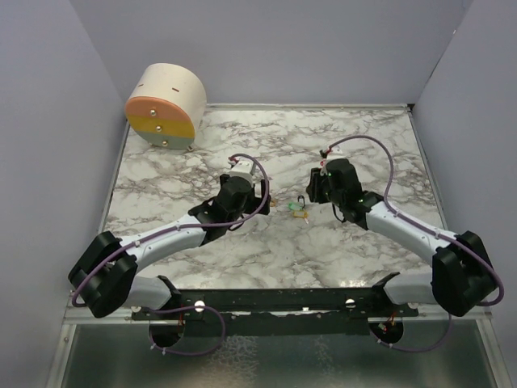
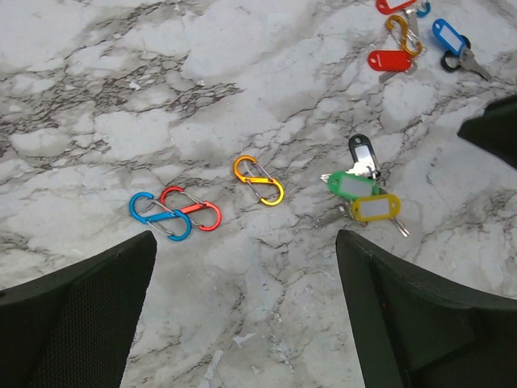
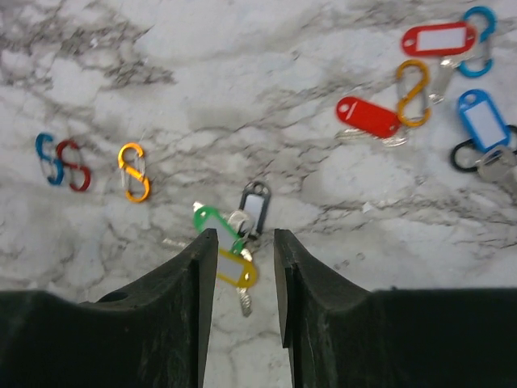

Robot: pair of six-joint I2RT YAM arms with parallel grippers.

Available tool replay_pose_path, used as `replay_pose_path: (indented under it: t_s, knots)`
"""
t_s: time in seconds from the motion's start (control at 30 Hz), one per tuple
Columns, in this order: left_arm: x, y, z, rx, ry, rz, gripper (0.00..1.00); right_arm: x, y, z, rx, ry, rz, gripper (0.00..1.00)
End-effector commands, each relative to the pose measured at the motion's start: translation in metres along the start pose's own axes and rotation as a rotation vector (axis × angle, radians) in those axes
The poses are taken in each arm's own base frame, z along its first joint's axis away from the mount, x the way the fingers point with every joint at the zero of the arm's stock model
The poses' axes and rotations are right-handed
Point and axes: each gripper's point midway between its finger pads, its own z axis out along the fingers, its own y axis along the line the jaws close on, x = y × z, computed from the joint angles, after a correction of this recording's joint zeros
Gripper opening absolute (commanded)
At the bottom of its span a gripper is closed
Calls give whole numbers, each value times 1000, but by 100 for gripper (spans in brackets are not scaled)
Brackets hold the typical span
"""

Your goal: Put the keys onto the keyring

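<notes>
Over key bunch (image 3: 214, 225), right gripper (image 3: 241, 241) narrowly parted for pinch, contact unclear; left gripper (image 2: 246, 238) spread wide above orange clip (image 2: 258, 179), ready.

You have both arms reaching in over the marble table (image 1: 363, 133) toward its middle. Between the left gripper (image 1: 271, 200) and the right gripper (image 1: 308, 196) lies a small bunch of keys (image 1: 298, 211) with green and yellow tags. The right gripper is just beside it, the left one a little apart. The jaws are too small here to read. At the far left corner a cream drum (image 1: 166, 103) lies on its side, its round face banded orange, yellow and grey. A black rail (image 1: 275, 300) along the near edge carries both bases.
</notes>
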Motion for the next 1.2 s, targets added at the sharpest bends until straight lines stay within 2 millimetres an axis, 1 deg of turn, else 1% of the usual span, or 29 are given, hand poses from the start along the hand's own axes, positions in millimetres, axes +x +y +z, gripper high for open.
replay_pose_path:
  t_s: [0.0,0.1,0.17,0.2,0.27,0.43,0.73,0.93,1.17]
  knots:
    - [11,35,5,-161,7,-47,94,19,28,-20,-55,25,-18,37]
    - [19,48,10,-216,18,-64,94,28,40,-32,-94,30,-38,38]
    - [22,56,14,-246,19,-72,95,29,44,-40,-119,16,-41,39]
    - [23,60,16,-259,17,-74,95,29,46,-43,-130,9,-43,39]
    - [25,67,20,-294,12,-76,95,32,47,-48,-150,3,-51,45]
    - [30,81,32,-359,25,-73,96,34,48,-56,-175,-16,-54,46]
    - [36,89,48,-390,32,-76,96,38,46,-62,-193,-40,-60,46]
    - [35,88,55,-385,32,-77,96,42,44,-60,-188,-32,-62,46]
    - [38,90,62,-391,48,-67,96,40,44,-61,-186,-40,-61,46]
